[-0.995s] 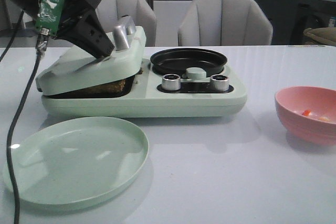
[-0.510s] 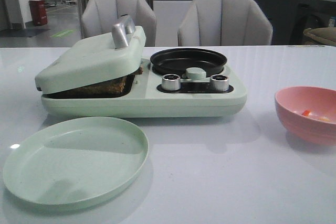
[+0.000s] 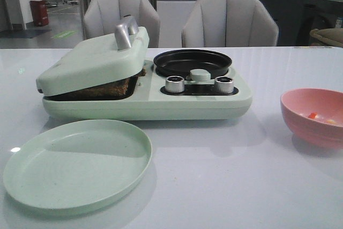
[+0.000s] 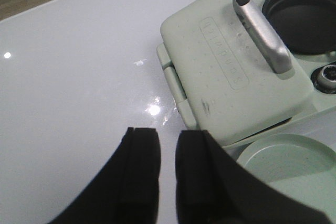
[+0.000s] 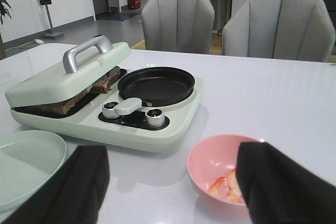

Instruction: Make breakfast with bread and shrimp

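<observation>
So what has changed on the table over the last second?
The left arm, which pressed on the pale green sandwich-press lid a second ago, has let go and left the front view; its pincer now hangs open beside the appliance. The lid rests on the toasted bread. The round green plate and pink bowl stayed put.

Left tool [image 4: 167, 171]: seen only in its wrist view, at the bottom centre of the frame; two black fingers [image 4: 140, 169] stand nearly parallel with a narrow slit between them, nothing held
Right tool [image 5: 173, 182]: seen only in its wrist view; one dark finger [image 5: 73, 187] at the lower left of the frame, the other at the lower right, spread far apart, nothing between them
Front view: neither arm nor tool appears anywhere in the frame
</observation>
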`<state>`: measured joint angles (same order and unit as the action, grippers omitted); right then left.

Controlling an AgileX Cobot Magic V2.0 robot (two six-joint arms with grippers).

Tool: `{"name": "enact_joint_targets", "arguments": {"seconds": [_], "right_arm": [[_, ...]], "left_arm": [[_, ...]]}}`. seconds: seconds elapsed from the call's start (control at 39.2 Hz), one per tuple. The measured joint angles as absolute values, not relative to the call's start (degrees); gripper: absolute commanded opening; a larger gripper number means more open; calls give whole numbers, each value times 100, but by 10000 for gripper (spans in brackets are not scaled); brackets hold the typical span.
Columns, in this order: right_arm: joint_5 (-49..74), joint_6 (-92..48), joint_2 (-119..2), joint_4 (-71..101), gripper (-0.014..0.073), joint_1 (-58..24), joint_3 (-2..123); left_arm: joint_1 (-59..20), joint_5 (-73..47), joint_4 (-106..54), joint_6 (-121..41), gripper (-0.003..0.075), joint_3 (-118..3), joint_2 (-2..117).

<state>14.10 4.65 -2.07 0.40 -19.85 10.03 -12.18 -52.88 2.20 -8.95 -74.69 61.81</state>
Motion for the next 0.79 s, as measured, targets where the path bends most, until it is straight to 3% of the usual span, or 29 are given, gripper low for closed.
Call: {"name": "enact_joint_targets", "arguments": {"seconds": [0.38, 0.79], "right_arm": [[1410, 465, -207, 40, 600, -1985, 1003], [1397, 465, -207, 40, 600, -1985, 1003]], "left_arm": [[-1218, -3595, -37, -710, 205, -4599, 3497], [-1218, -3296, -377, -705, 205, -2502, 824]]}}
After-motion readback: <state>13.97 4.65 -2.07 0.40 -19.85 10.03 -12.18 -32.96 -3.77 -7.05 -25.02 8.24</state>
